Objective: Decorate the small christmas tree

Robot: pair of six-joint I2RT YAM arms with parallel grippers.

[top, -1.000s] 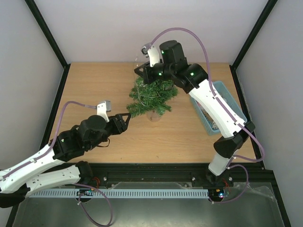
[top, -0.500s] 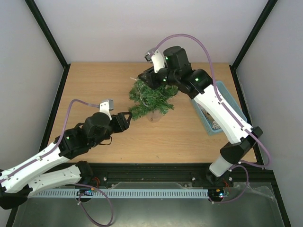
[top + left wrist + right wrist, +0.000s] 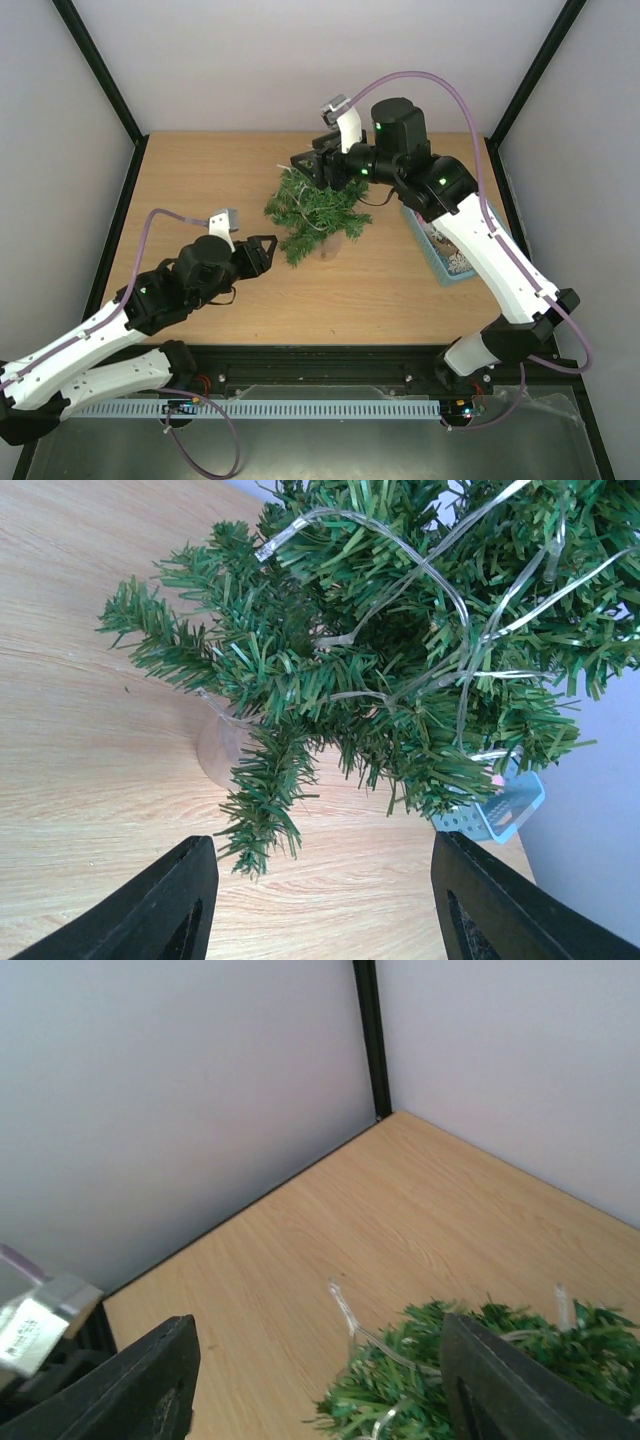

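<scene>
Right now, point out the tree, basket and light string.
tree (image 3: 318, 208), top view, middle of the branches.
basket (image 3: 500, 815), left wrist view, perforated corner wall.
light string (image 3: 280, 540), left wrist view, upper-left end of loop.

The left arm (image 3: 90, 340) reaches low, its left gripper (image 3: 266, 252) parted and empty just near-left of the small dark-green artificial christmas tree (image 3: 318, 208). The right arm (image 3: 490, 250) arches high, right gripper (image 3: 312, 166) spread empty over the tree's far side.

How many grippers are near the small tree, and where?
2. The left gripper is open beside the near-left branches of the small christmas tree; the right gripper is open at its far side.
</scene>
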